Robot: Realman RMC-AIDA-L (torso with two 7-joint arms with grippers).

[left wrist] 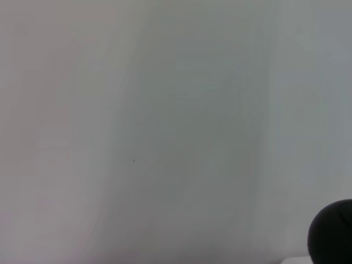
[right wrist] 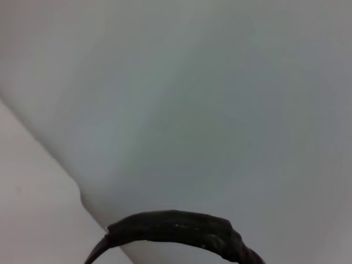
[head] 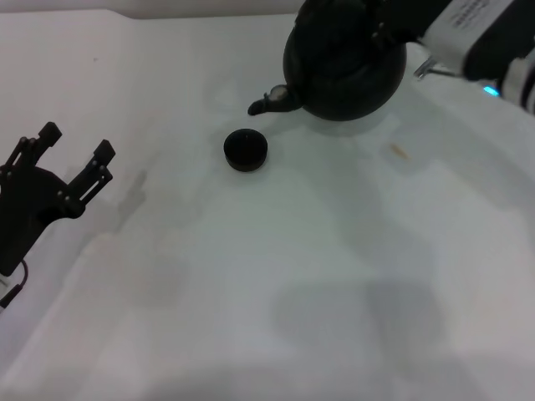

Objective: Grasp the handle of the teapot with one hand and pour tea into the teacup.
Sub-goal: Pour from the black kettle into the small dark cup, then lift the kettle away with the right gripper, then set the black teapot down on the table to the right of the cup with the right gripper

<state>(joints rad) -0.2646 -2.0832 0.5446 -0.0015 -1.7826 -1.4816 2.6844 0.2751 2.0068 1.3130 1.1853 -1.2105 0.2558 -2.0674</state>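
Black teapot [head: 347,71] sits high at the far right of my head view, tilted, spout [head: 272,103] pointing left and down toward the teacup [head: 246,150]. Looks lifted off the white tabletop [head: 292,276], though I can't confirm the gap under it. Right tool [head: 386,33] comes in from the far right corner on the white-and-grey arm [head: 481,38] and meets the pot's top by the handle [right wrist: 176,226]; the fingers are closed on the handle. My right wrist view shows only the ribbed handle arch against pale surface.

Teacup stands upright near mid-tabletop, just below and left of the spout tip, not touching it. Small tan speck [head: 399,151] lies right of the cup, below the pot.

Left tool [head: 73,159] is parked at the near-left edge, prongs spread wide, holding nothing, well apart from the cup. Left wrist view shows only bare surface and a dark rounded shape [left wrist: 333,234] in one corner, which I can't identify.

Open tabletop runs across the whole near half and between left tool and cup.
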